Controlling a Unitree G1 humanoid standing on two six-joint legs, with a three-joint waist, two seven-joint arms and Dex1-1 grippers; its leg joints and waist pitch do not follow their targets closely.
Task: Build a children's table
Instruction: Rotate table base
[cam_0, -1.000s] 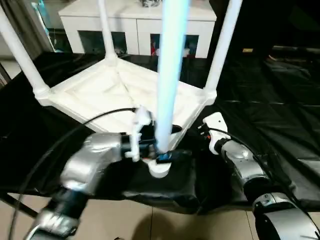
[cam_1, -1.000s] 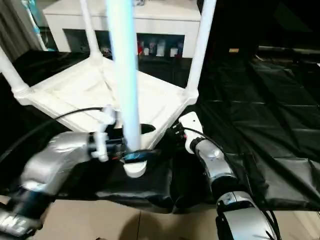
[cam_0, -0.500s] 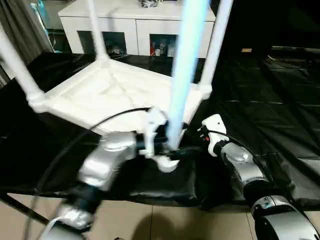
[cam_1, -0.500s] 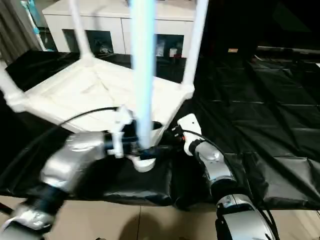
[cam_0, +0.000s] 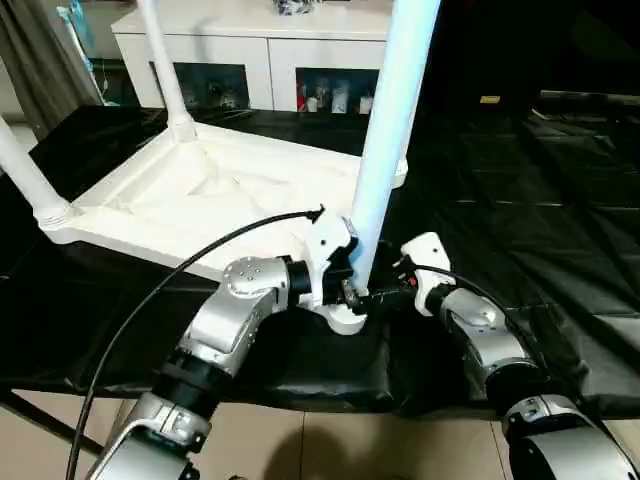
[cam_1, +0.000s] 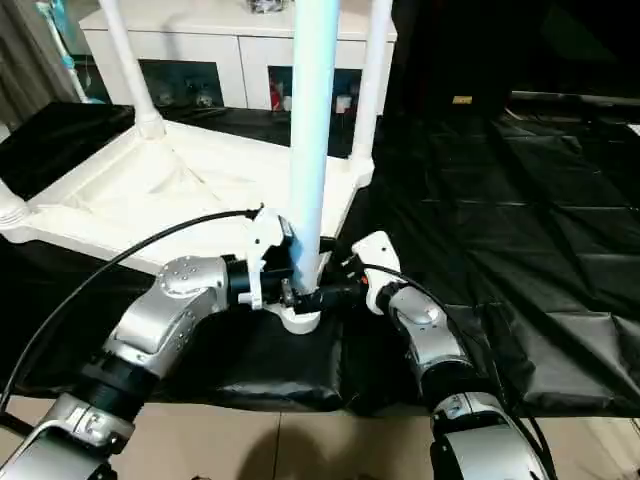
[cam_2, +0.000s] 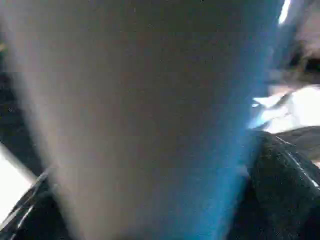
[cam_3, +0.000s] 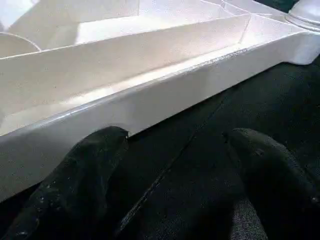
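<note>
Fourth leg (cam_0: 388, 140) stands near-upright at near corner of upturned table top (cam_0: 230, 195), long axis vertical, flared end down at corner socket (cam_0: 345, 318). Left tool (cam_0: 345, 285) clamps leg low. Right tool (cam_3: 170, 165) spread wide, empty, just beside top's rim. Risks: leg tilts, misses socket, jams; light top slides on black sheet (cam_0: 560, 200) under push. Three legs (cam_0: 165, 70) already upright.

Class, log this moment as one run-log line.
left hand: gripping fourth leg | right hand: open beside tabletop | three legs fitted
</note>
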